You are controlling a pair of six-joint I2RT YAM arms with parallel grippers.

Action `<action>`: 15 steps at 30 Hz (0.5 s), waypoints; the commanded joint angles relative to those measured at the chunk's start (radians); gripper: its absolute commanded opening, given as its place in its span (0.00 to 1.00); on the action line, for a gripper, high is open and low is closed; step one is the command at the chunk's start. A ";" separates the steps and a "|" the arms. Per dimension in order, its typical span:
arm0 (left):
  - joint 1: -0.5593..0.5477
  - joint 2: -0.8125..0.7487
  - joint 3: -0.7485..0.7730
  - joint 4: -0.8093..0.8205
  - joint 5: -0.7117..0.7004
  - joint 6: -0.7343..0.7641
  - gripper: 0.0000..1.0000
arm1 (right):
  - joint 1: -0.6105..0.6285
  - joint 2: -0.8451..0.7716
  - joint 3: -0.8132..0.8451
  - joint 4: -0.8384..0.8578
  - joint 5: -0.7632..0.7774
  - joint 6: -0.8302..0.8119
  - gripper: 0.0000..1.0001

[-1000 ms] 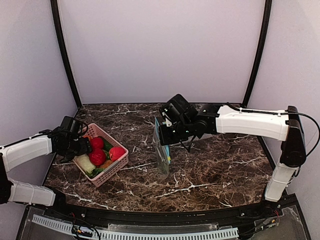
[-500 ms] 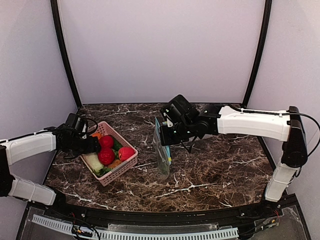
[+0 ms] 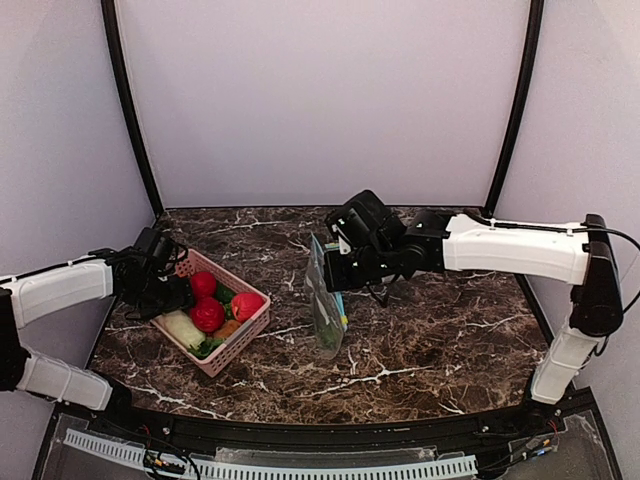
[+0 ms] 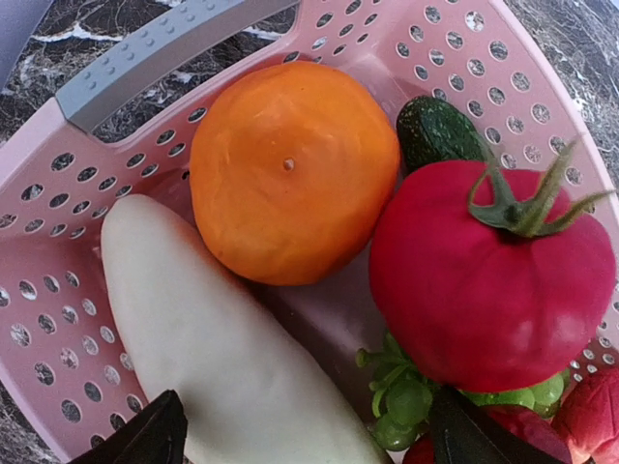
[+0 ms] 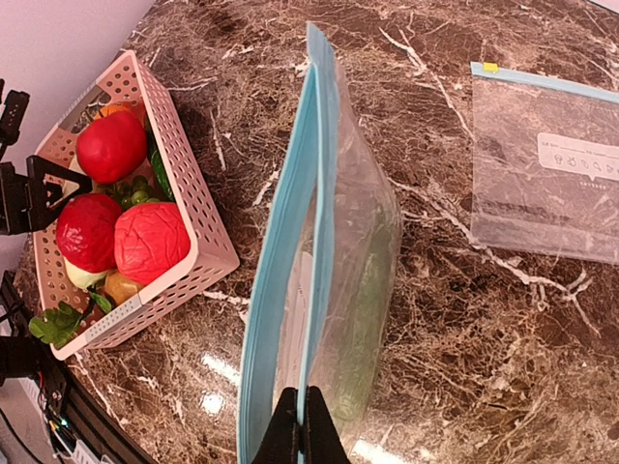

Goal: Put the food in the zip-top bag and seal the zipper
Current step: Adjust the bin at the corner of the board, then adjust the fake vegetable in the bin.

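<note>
The food lies in a pink basket (image 3: 237, 343): an orange round piece (image 4: 290, 169), a long pale white piece (image 4: 213, 338), a red tomato (image 4: 484, 280), a dark green piece (image 4: 435, 130) and leafy green bits (image 4: 401, 406). My left gripper (image 4: 309, 443) hangs open just over the basket's left end (image 3: 168, 290), its fingertips astride the white piece and the leafy bits. My right gripper (image 5: 302, 425) is shut on one side of the zipper (image 5: 280, 242) and holds the zip-top bag (image 3: 326, 305) upright, mouth slightly agape. A long green piece (image 5: 377, 290) shows inside the bag.
A second clear bag (image 5: 551, 184) with a teal strip lies flat on the marble table (image 3: 430, 340) beyond the held bag. The basket (image 5: 184, 193) stands left of the bag. Purple walls and black posts enclose the table.
The left gripper has stayed over the basket's left end, and the basket has slid and turned a little to the right. The right arm and the held bag shifted slightly right.
</note>
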 commanded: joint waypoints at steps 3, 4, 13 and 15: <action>0.009 0.104 0.011 -0.074 -0.035 -0.005 0.84 | 0.008 -0.080 -0.063 0.045 0.018 0.021 0.00; 0.010 0.112 0.004 -0.049 -0.018 0.007 0.83 | 0.007 -0.086 -0.069 0.046 0.020 0.022 0.00; 0.012 0.117 -0.042 0.148 0.146 0.196 0.76 | 0.008 -0.095 -0.077 0.047 0.027 0.024 0.00; 0.011 0.118 -0.039 0.185 0.198 0.230 0.72 | 0.007 -0.092 -0.073 0.046 0.025 0.025 0.00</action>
